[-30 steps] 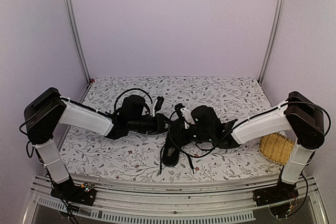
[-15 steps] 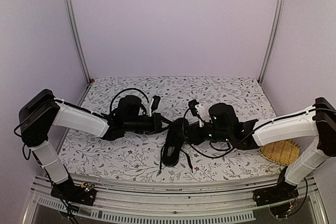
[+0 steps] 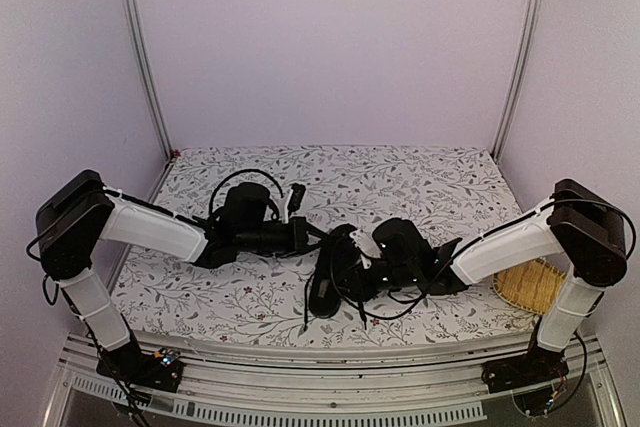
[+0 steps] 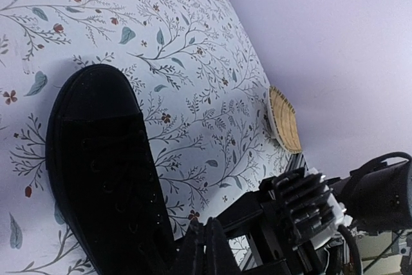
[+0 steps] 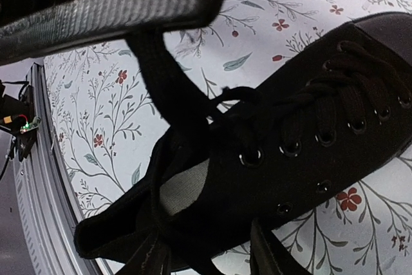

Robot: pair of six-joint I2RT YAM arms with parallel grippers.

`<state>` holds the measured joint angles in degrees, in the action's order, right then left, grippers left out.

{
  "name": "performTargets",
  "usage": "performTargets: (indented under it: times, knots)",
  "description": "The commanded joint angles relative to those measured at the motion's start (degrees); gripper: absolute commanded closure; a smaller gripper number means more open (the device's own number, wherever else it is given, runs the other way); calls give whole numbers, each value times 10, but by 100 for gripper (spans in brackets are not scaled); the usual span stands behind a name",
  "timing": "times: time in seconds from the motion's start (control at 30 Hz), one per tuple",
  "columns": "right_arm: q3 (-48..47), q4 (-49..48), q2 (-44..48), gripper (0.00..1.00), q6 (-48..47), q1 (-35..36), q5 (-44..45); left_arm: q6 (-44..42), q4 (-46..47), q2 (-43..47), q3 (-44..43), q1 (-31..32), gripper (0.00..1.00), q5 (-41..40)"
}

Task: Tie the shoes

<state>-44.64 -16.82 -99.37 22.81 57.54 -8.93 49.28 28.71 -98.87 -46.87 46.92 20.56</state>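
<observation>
Right now the L gripper (image 4: 206, 249) is pinched fully closed just beside the black canvas low-top lace-up shoe (image 3: 328, 285); can't tell if a lace is caught in it. R gripper (image 3: 366, 259) has its jaws partly apart over the shoe's heel opening, gripping nothing visible. The shoe has thin flat laces (image 5: 302, 98), dark round eyelets (image 5: 251, 157) and a pale insole. It lies mid-worktop (image 3: 250, 297) on white floral-print cloth, toe away from the arm bases. Round woven tray (image 3: 525, 285) at R edge. Plain lilac walls (image 3: 330, 47).

Woven tray (image 3: 527, 285) on floral tablecloth (image 3: 420, 177), right edge
</observation>
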Motion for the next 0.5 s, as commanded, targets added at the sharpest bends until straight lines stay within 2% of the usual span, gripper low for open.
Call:
performTargets:
  times: [0.0, 0.07, 0.13, 0.47]
  knots:
    - [-26, -14, -19, 68, -4, 9, -13, -13, -1, 18, 2, 0, 100, 2]
    - [-24, -14, -18, 85, 2, 10, 4, -15, -3, 18, 1, -1, 100, 1]
    - [-14, -15, -4, 95, 10, 12, 20, -19, -5, 19, 2, 0, 100, 1]
    - [18, 9, 70, 98, 52, 12, 51, -30, 21, 27, 38, 6, 100, 8]
